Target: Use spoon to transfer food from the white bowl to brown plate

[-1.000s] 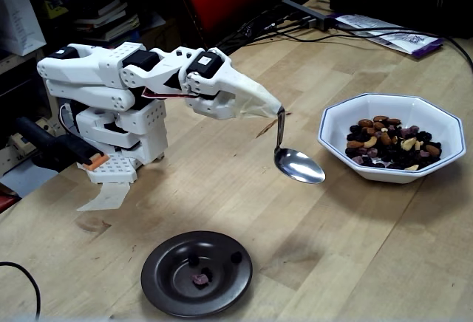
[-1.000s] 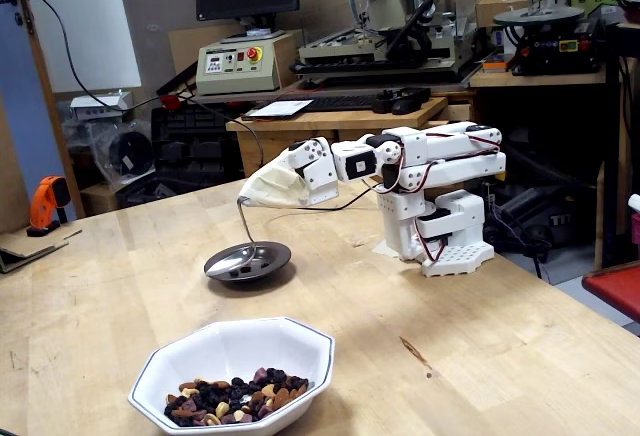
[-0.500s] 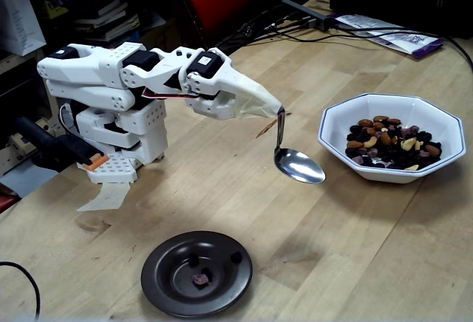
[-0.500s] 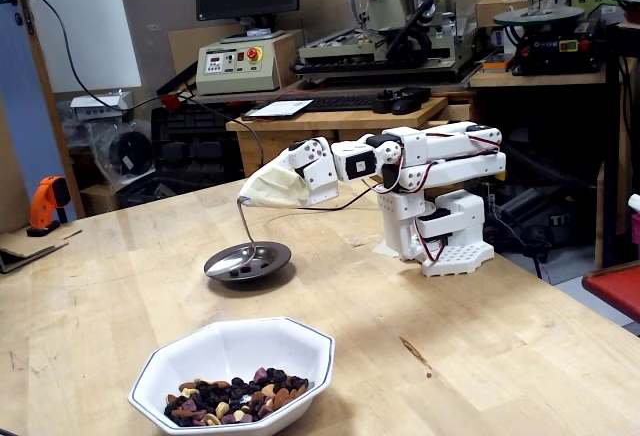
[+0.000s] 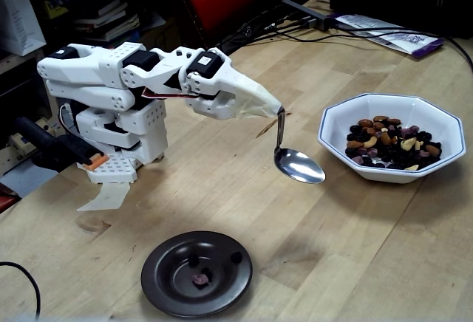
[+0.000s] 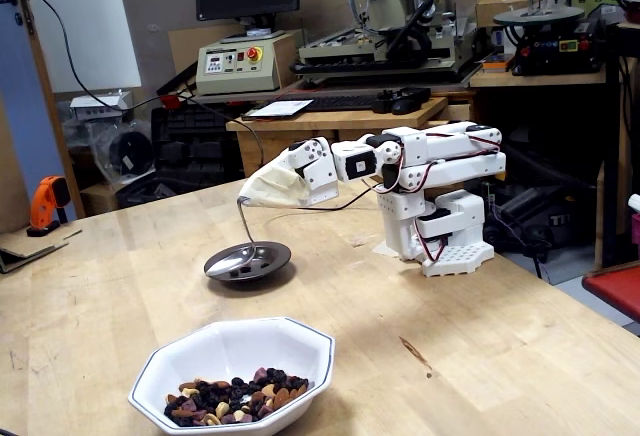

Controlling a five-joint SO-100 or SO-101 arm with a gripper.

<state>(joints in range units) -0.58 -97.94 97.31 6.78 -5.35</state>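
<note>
**Mia:** Where is the spoon (image 5: 298, 165) right now?

**Ben:** It hangs in the air from the tip of the gripper (image 5: 275, 110). The shiny scoop part is empty. It floats over the table (image 5: 347, 255), between the white bowl (image 5: 445, 131) and the brown plate (image 5: 166, 285), closer to the bowl.

**Mia:** Are the fingers squeezing it?

**Ben:** I can't tell. Whitish tape covers the whole tip, so the fingers are hidden. The handle comes out of that tape, so the spoon looks stuck on there.

**Mia:** Where is the food (image 5: 390, 143)?

**Ben:** Almost all of it sits in the white bowl, spread across the bottom. The plate has only a few little bits in the middle.

**Mia:** So what could go wrong?

**Ben:** I think the spoon could bump the rim of the bowl on the way in. The bowl is not held down, so it might slide or tip.

**Mia:** Anything else?

**Ben:** The spoon is shallow and the nuts are round. If the arm tilts or moves too fast, they may roll off onto the table before they reach the plate. The plate is small and well apart from the bowl, so a sloppy dump could miss it too.
</note>
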